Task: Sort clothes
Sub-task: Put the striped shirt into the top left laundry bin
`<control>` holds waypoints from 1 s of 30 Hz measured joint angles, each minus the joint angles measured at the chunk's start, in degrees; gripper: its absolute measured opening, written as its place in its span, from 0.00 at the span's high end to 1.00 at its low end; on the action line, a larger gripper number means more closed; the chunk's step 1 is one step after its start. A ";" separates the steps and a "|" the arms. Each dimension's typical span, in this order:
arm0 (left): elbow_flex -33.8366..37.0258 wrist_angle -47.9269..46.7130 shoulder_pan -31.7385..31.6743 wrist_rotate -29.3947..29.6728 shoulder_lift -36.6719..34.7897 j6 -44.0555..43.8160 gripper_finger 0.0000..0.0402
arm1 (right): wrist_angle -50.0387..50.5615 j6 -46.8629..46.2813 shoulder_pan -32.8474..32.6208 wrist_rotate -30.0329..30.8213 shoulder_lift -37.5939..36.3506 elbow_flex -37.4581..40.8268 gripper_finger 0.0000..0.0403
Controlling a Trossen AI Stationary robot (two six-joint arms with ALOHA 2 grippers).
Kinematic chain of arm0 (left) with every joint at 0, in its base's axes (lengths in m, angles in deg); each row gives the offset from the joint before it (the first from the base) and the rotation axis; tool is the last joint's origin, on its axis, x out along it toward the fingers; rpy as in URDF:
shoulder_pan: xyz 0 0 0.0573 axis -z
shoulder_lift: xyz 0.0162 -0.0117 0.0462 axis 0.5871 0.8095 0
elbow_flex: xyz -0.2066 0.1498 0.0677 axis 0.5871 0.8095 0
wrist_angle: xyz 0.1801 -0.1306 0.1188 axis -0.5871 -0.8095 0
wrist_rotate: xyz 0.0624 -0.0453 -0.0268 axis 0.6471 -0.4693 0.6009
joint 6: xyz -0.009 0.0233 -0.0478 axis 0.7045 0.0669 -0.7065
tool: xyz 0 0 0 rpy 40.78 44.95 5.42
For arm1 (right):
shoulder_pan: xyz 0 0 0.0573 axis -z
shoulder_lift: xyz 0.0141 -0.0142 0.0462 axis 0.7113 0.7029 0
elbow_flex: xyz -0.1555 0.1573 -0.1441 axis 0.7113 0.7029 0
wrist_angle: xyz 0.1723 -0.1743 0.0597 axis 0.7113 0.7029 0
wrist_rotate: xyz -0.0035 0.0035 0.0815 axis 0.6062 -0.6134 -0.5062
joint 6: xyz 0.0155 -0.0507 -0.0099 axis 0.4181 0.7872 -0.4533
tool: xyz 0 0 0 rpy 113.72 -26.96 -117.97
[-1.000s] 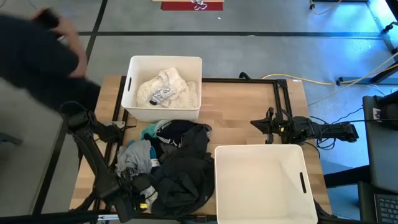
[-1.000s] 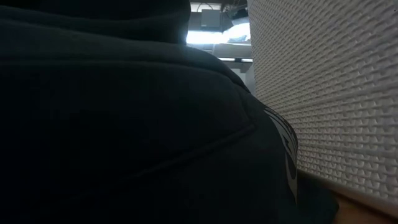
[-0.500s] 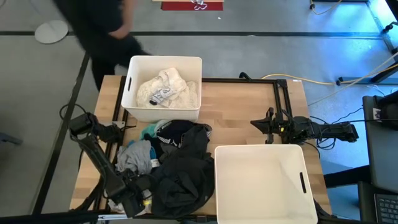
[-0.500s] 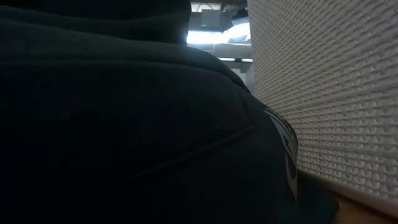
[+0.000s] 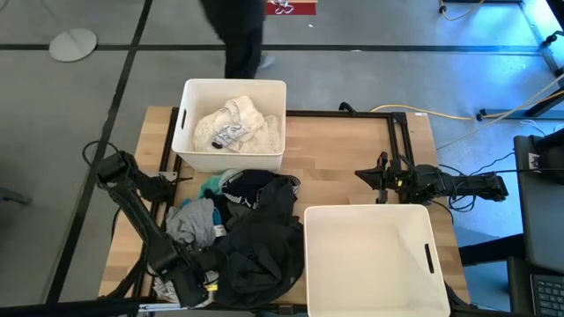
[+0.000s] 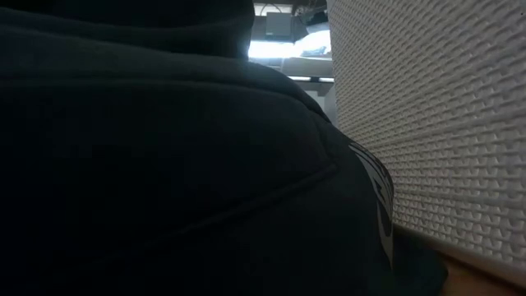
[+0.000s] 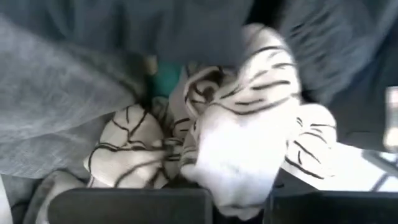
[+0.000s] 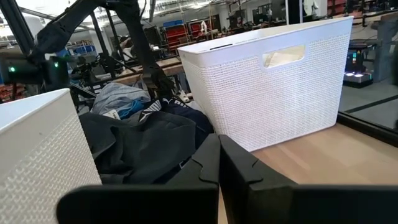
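Clothes [image 5: 242, 238] heaped on the table [image 5: 339, 150], at about 8 o'clock from table centre. Pile counted roughly: one large black garment [image 5: 264, 251] on top and toward the near edge, one grey piece [image 5: 189, 222] at its 9 o'clock side, one teal scrap [image 5: 211, 187] at the pile's 11 o'clock, one white piece with dark stripes [image 7: 242, 130] at the 7 o'clock corner; exact count under the black cloth cannot be told.

Two white bins. Far bin [image 5: 231, 92] at 11 o'clock of the table, holding white clothes [image 5: 236, 125], one with grey print. Near bin [image 5: 374, 260] at 5 o'clock, nothing visible inside.

Left gripper [image 5: 181, 283] low at the pile's 7 o'clock corner, near the table's front edge. Left wrist view: striped white cloth bunched right between the dark fingers [image 7: 130, 205], jaws drawn in close on it, grey fabric around.

Right gripper [image 5: 366, 174] resting at 3 o'clock of table centre, apart from the pile, pointing at 9 o'clock. Right wrist view: fingers [image 8: 205, 165] pressed together, nothing between them.

Low view: black fabric filling most of the frame, touching the textured wall of the near bin.

One person [image 5: 236, 31] in dark clothing on the floor beyond the table's 12 o'clock edge.
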 joint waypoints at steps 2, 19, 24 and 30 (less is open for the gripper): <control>-0.02 0.10 -0.28 1.33 -1.92 -0.05 0.96 | 0.00 0.00 0.01 -0.02 0.01 0.00 0.99; -0.07 3.40 -6.95 18.59 -20.21 15.38 0.97 | 0.15 0.04 0.01 -0.03 0.01 0.00 0.99; -0.07 4.15 -10.36 23.07 -24.75 24.62 0.94 | 0.09 0.02 0.02 -0.02 0.00 0.00 0.99; -0.07 4.17 -17.37 25.19 -29.43 36.69 0.93 | -0.17 -0.05 0.00 -0.02 0.01 0.02 0.99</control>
